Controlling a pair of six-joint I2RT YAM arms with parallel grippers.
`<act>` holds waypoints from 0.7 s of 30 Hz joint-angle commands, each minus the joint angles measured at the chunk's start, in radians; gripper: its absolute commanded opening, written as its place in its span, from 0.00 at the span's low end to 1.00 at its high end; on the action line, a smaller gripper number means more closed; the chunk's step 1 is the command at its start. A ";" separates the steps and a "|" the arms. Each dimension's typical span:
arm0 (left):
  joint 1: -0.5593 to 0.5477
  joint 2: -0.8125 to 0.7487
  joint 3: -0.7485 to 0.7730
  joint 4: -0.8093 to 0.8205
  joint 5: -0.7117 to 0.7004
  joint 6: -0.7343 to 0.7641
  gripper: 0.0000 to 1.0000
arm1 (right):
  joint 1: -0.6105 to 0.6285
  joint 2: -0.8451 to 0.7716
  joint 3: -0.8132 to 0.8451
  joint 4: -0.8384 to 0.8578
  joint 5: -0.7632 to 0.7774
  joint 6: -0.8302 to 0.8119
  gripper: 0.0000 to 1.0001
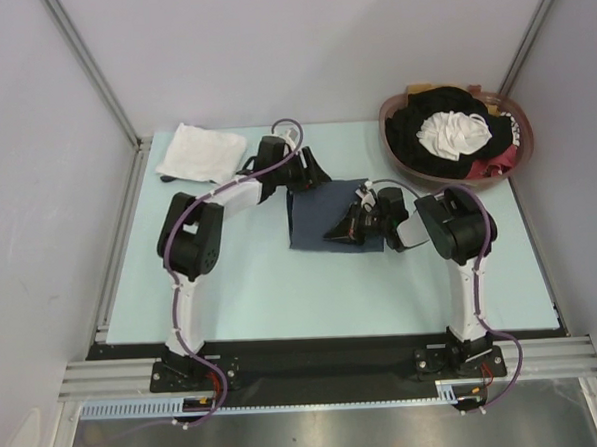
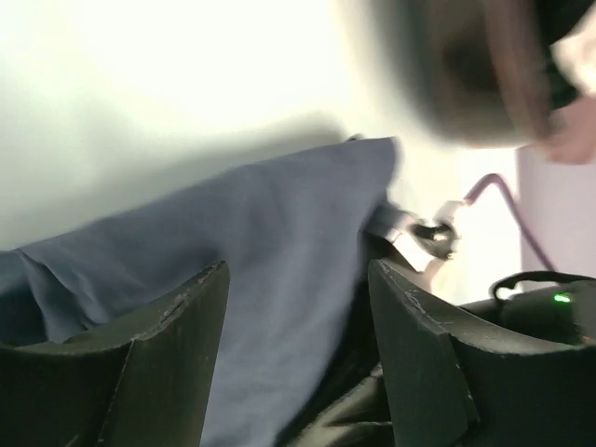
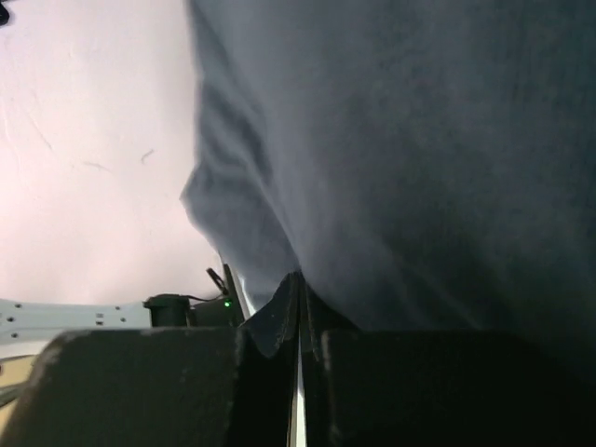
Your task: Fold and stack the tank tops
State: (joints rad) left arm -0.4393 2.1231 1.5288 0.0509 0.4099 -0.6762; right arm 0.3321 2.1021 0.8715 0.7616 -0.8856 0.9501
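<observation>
One done: white tank top [image 1: 202,151] folded aside. Right gripper [image 3: 300,284], pressed together, seemingly presses on the grey-blue tank top [image 1: 314,228]; left gripper [image 2: 298,275] spread. Next: smooth the fold.

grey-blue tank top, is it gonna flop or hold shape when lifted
Probably floppy: the grey-blue tank top drapes in soft folds at the shut right hand. Likely light, as it looks like thin cloth. Pushed, it would probably bunch rather than slide flat, given its creases.
</observation>
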 commanded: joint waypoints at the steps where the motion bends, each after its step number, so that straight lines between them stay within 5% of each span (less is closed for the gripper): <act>1: 0.004 0.076 0.098 -0.101 0.038 0.027 0.67 | 0.008 0.042 0.001 -0.006 -0.029 -0.017 0.00; 3: 0.004 0.123 0.125 -0.134 0.027 0.029 0.67 | 0.005 0.073 0.023 -0.158 0.031 -0.065 0.00; 7: 0.008 0.147 0.143 -0.138 0.020 0.027 0.66 | -0.008 0.056 0.011 -0.108 0.020 -0.037 0.00; 16: 0.030 0.022 0.151 -0.201 -0.005 0.089 0.67 | 0.070 -0.200 0.086 -0.309 0.017 -0.157 0.00; 21: 0.054 -0.064 0.099 -0.200 0.000 0.099 0.68 | 0.153 -0.195 0.161 -0.369 0.014 -0.168 0.00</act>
State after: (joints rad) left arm -0.4114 2.1906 1.6394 -0.1558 0.4156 -0.6167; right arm 0.4465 1.9259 0.9874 0.4522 -0.8661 0.8165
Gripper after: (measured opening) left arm 0.674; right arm 0.009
